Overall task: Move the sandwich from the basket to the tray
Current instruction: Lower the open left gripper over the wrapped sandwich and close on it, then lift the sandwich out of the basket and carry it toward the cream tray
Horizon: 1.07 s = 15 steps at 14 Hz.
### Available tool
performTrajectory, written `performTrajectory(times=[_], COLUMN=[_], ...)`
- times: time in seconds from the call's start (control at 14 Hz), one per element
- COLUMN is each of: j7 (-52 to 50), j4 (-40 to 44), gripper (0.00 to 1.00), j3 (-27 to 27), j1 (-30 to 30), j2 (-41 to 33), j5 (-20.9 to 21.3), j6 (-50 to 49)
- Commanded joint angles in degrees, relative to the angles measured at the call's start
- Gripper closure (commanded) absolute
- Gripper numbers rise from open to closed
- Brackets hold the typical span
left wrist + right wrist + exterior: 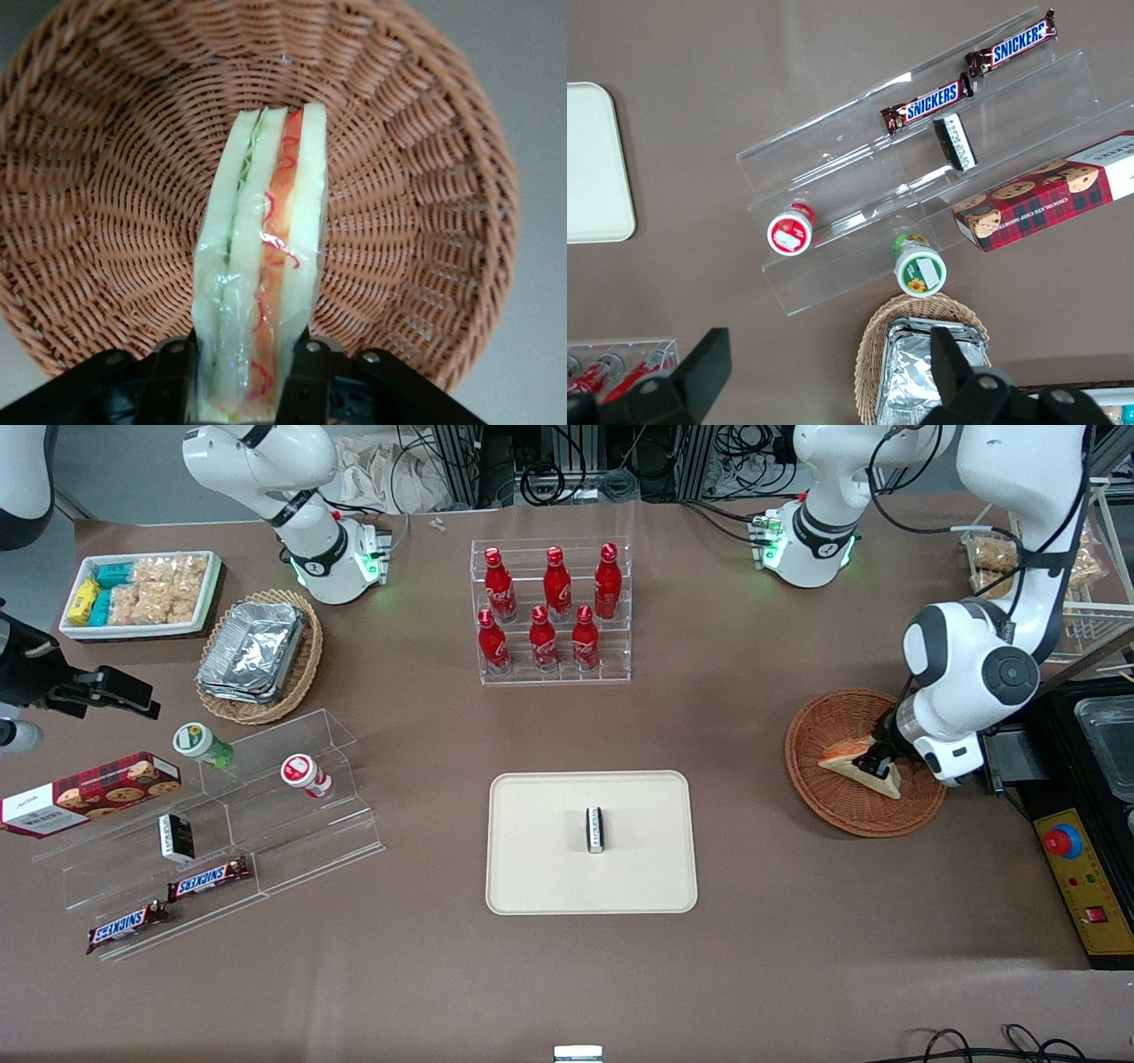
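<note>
The sandwich, a wrapped pale wedge with red-orange and green layers, lies in the round reddish-brown basket toward the working arm's end of the table. My gripper is down inside the basket, shut on the sandwich. In the left wrist view my gripper has one black finger pressed against each bread face. The cream-beige tray lies flat at the table's middle, nearer the front camera than the bottle rack; its corner shows in the right wrist view.
A small dark packet stands on the tray. A clear rack of red bottles stands farther back. A yellow control box with a red button sits beside the basket. Toward the parked arm's end are a clear stepped shelf and a tan foil-container basket.
</note>
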Motion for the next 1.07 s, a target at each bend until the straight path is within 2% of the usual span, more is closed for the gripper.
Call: performTrajectory(times=[0.0,0.14,0.57,0.86,1.0], j7=[0.9,1.9,7.5,17.1,19.5], j4=[1.5,6.8,21.2,24.8,27.4], gripper=[1.00,1.00,1.00,1.00,1.00], j3=[-0.4,-0.8,-10.4,-17.1,-21.4], j1=[-0.1,-0.6,-0.1,-0.2,-0.2], j2=[-6.9,-8.2,-7.7,-6.8,-3.7], j5=[0.3,0.4,2.4,1.5,1.7], j6=[-8.5,-16.1,-31.6,-32.4,-31.4])
